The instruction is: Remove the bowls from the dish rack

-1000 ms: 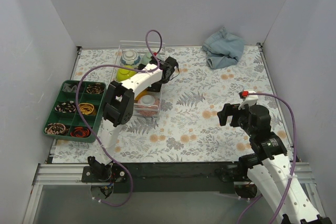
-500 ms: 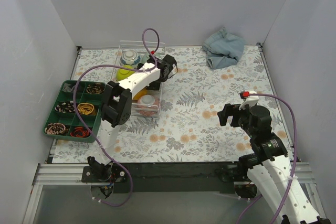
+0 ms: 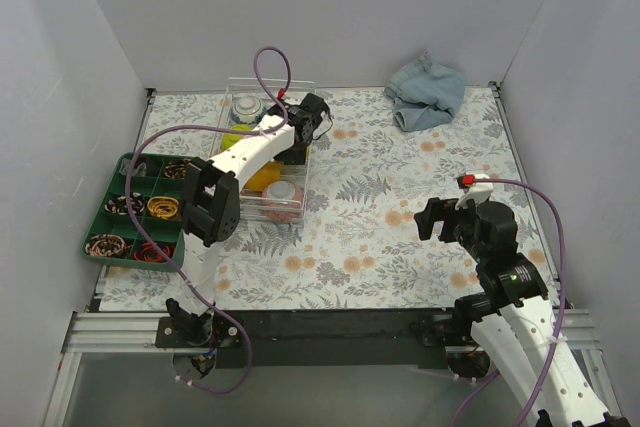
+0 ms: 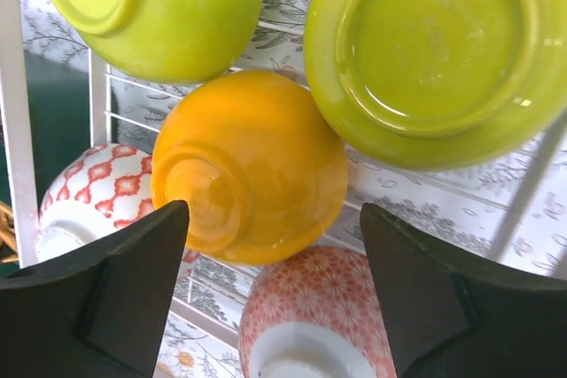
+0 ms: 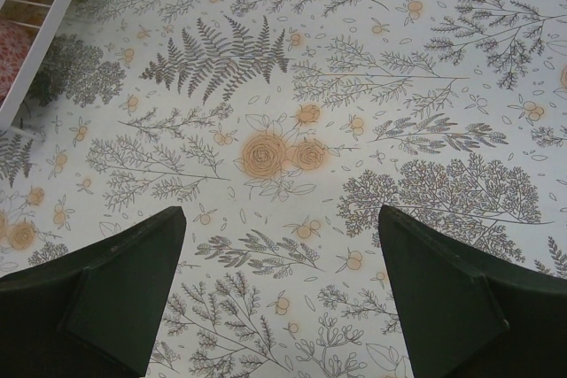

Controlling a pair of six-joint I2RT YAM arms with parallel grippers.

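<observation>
L gripper (image 4: 270, 212) spread, unladen, arm stretched over dish rack (image 4: 97, 108), straddling orange bowl (image 4: 252, 165); R gripper (image 5: 279, 219) spread wide.

My right jaws: wide apart, above the counter (image 5: 283, 148).
Counter: floral print, ferns and orange roses.
Rack (image 5: 42, 37): I see its white corner upper left, pink bowl (image 5: 9, 46) inside.

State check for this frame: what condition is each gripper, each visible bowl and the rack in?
dish rack: loaded with bowls.
orange bowl: bottom up in the rack.
lime green bowls: bottom up in the rack.
left gripper: open, jaws either side of the orange bowl, not gripping.
right gripper: open, above bare tablecloth.
denim cloth: crumpled.
</observation>
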